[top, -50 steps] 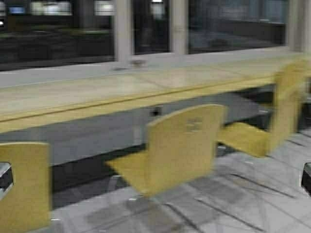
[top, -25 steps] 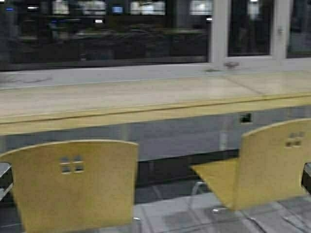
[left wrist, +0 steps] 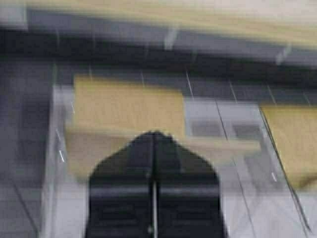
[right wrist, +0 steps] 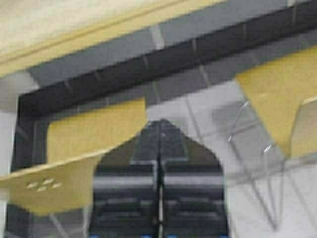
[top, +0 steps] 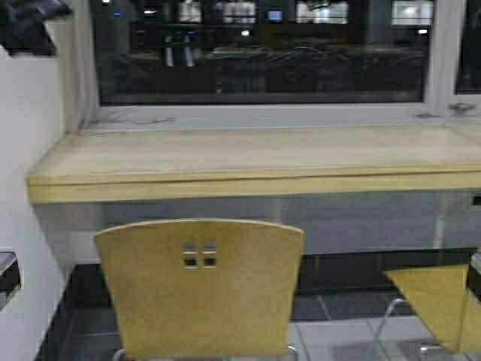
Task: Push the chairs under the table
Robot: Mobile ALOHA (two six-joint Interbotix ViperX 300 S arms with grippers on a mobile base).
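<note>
Nearest, both grippers sit pressed closed, holding nothing: left gripper (left wrist: 154, 136), right gripper (right wrist: 159, 124). Ahead, one chair (top: 201, 289) stands back from the table's (top: 255, 184) front edge near its left end; a second chair (top: 440, 304) sits toward the right.

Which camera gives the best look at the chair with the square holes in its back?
The high view: the chair shows its whole backrest, facing the table. The left wrist view shows its seat and backrest top beyond the shut left end effector. The right wrist view shows seat and backrest beside the shut right end effector.
</note>
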